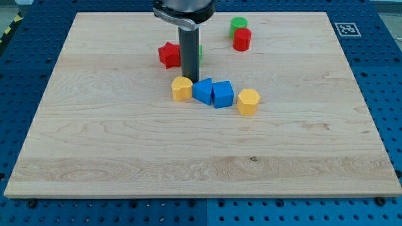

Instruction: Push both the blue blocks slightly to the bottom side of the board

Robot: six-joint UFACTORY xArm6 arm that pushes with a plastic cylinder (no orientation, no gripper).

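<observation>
While my tip, a bare rod that holds nothing, stands just above the left blue block, the second blue block touches it on the view's right, so both lie toward the view's bottom between two yellow blocks.

High oblique view (1 camera) over board

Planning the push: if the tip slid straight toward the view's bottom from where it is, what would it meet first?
Probably the left blue block, just below my tip; the yellow block sits close on the left, so it might clip that too.
</observation>
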